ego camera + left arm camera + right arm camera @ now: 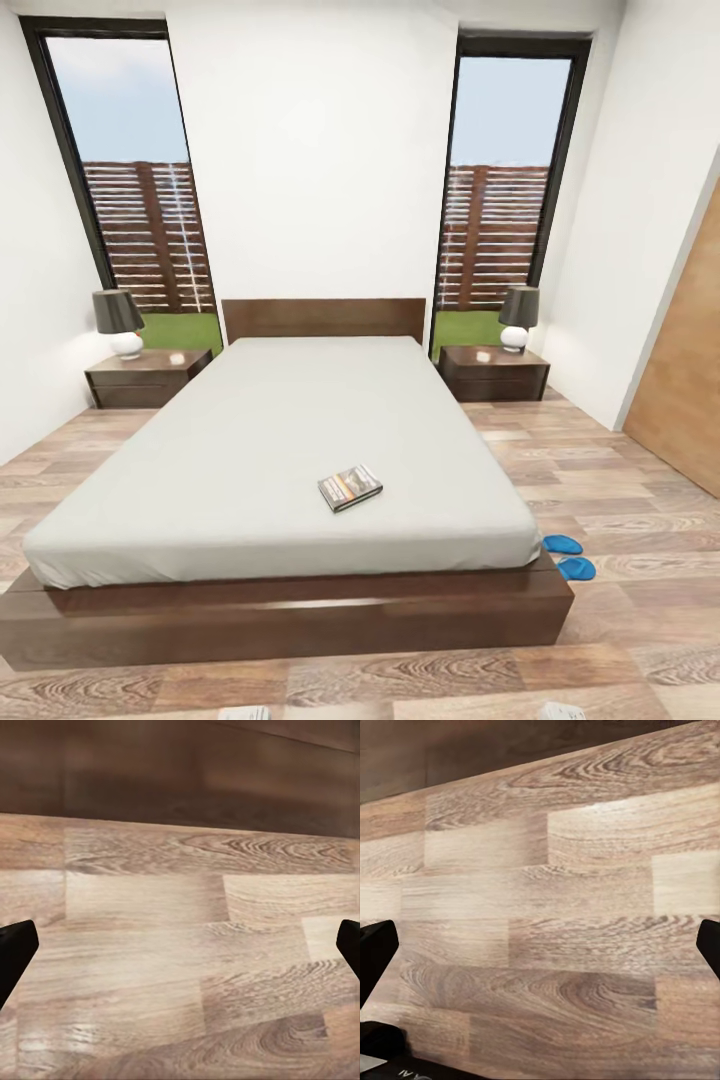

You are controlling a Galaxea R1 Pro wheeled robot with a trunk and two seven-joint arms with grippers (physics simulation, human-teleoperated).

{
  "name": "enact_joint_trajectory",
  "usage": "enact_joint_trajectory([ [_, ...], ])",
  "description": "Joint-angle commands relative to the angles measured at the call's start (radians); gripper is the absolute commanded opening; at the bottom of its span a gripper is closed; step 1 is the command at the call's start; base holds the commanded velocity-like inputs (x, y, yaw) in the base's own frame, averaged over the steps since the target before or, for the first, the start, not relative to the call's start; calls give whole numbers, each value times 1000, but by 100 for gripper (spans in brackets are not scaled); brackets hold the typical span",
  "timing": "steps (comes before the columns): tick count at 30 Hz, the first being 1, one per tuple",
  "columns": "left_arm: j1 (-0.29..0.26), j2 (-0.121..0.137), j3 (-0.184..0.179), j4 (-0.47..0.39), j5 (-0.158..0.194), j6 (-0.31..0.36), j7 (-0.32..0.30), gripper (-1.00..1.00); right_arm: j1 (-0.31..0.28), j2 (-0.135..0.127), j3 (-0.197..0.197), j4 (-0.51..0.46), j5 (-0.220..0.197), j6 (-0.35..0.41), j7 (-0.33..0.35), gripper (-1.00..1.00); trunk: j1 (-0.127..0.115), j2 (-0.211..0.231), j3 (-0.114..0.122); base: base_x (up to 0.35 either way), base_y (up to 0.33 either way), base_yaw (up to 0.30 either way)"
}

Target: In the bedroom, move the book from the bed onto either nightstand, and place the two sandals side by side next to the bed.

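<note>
The bedroom is seen from the foot of the bed (150, 600), whose dark wood frame and headboard carry a plain pale mattress. The book (350, 487) is found lying flat on the mattress, toward the foot end and a little right of the middle, well apart from both nightstands. A nightstand (145, 377) is set at the left of the headboard and a second nightstand (493, 372) at the right, each bearing a lamp with a dark shade (the left lamp (119, 322), the right lamp (518, 317)). Behind each nightstand a tall dark-framed window (130, 190) is seen, with grass and a slatted fence outside.

The two sandals (568, 557) are seen on the wood-plank floor (640, 560), just beside the right corner of the bed's foot; they lie close together, one nearer the headboard end than the other, partly hidden by the bed frame.

In the left wrist view the left tool (180, 945) is shown spread wide, its dark fingertips (15, 949) at opposite edges of the picture with only floor planks between them (the dark bed frame runs across the far side). In the right wrist view the right tool (540, 945) is likewise spread apart over bare planks, nothing being held.
</note>
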Motion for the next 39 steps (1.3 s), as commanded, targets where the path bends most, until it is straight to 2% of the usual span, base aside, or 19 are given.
enact_joint_trajectory([
  [1,0,0,8,0,-10,-3,-2,100,-1,0,9,4,-7,-6,6,100,-4,7,2,0,0,0],
  [39,-1,0,10,0,-10,-3,-1,100,-1,0,9,4,-7,-6,0,100,-150,273,121,0,0,0],
])
